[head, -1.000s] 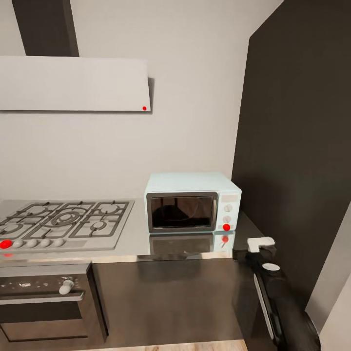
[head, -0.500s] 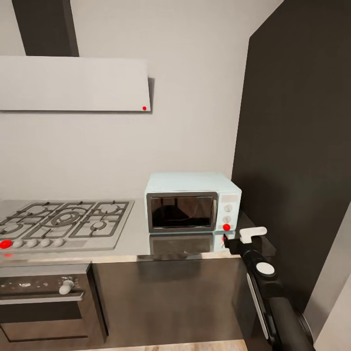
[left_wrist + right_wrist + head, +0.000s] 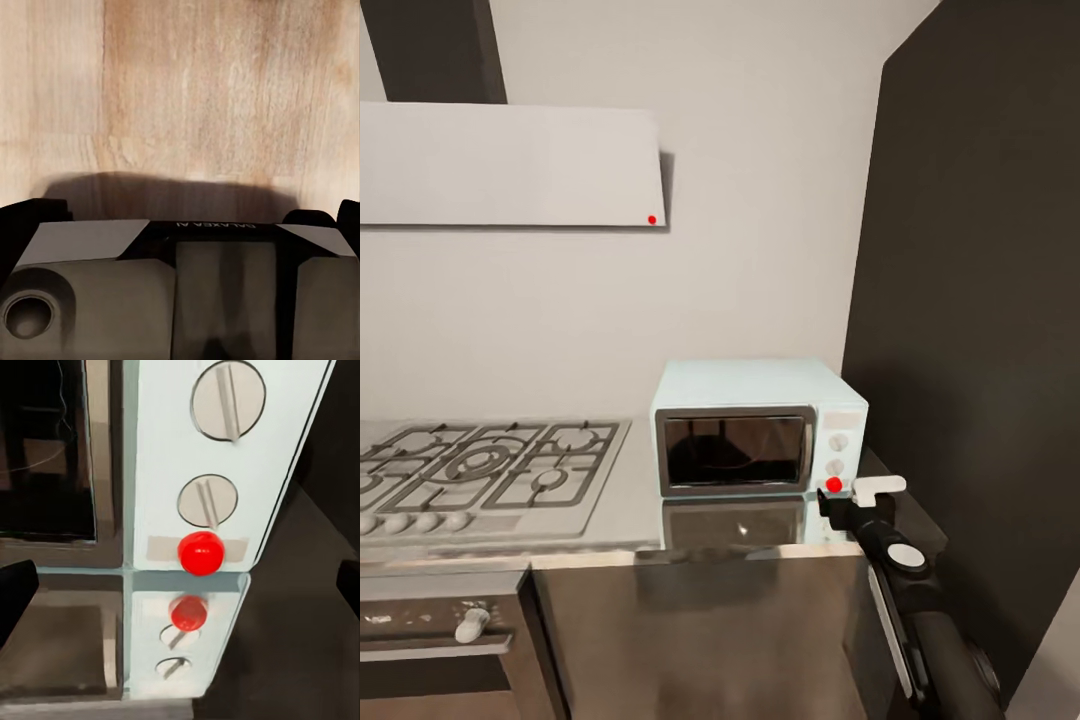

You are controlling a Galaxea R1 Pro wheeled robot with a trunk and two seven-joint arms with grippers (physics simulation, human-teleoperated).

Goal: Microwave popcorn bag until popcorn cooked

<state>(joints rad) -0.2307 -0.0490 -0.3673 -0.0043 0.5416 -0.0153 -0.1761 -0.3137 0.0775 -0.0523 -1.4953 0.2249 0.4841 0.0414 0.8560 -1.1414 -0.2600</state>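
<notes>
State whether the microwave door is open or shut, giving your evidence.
Shut. The microwave shows its dark glass door flush inside the silver frame, facing straight forward, with no gap at either edge.

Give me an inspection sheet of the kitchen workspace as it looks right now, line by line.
Surface: grey reflective countertop, mirroring the microwave front.
Job's things: mint-blue microwave with its door shut, two round knobs and a red button; something dim shows behind the dark glass, too unclear to name.
Clutter: nothing seen.
Grippers: right gripper raised in front of the red button, its fingertips wide apart at the right wrist view's edges; left gripper's state cannot be told, its camera faces a wooden floor.
Cables: nothing seen.
Surroundings: gas hob, oven front, hood, dark tall panel.
</notes>
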